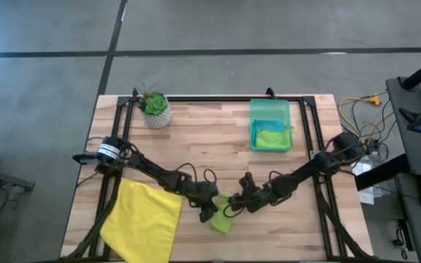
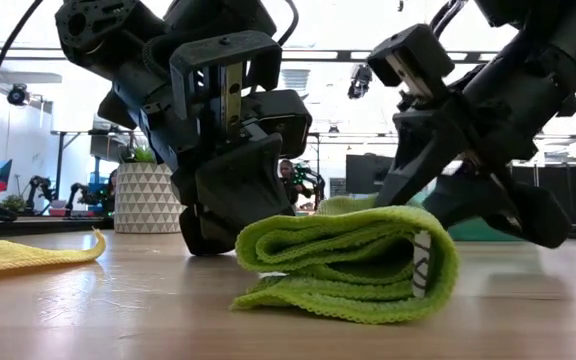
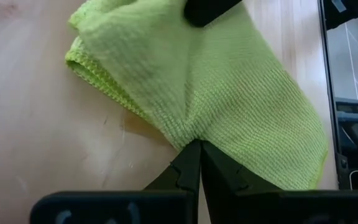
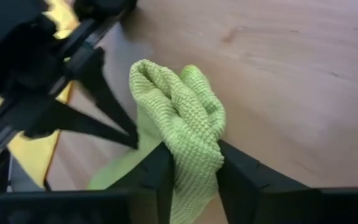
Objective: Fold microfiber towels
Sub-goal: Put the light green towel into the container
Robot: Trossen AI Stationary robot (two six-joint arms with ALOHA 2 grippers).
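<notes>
Lime cloth (image 1: pixel 221 221): front-centre of bench (image 1: pixel 210 139), bunched into a thick multi-layer wad, lying on the wood between both arms; low view shows stacked layers w/ rounded fold edge and a white tag showing at the fold.
Left gripper (image 3: pixel 194 149): fingers pinched tight on one edge of lime cloth, fabric puckers right at the tips. Prob anchoring that edge so the fold doesn't slide.
Right gripper (image 4: pixel 191 163): fingers narrow, closing on a gathered bundle of the same cloth, fabric bulging above them. Looks like the moving side, about to pick up the whole folded cloth.
Why both: floppy cloth, one hold would just drag it; two holds keep layers lined up.
Step (my read): picking up the folded lime cloth, not squared, edges uneven.
Yellow cloth (image 1: pixel 143 219): front-left of bench, spread flat, unfolded, one side hanging off the bench edge. Left of the lime one, near, not touching.
Green bin (image 1: pixel 270 124): back right, a lime cloth inside, well apart from the work.
Potted plant (image 1: pixel 155 107): back left, out of the way.
Risk: wad springs open on release.
</notes>
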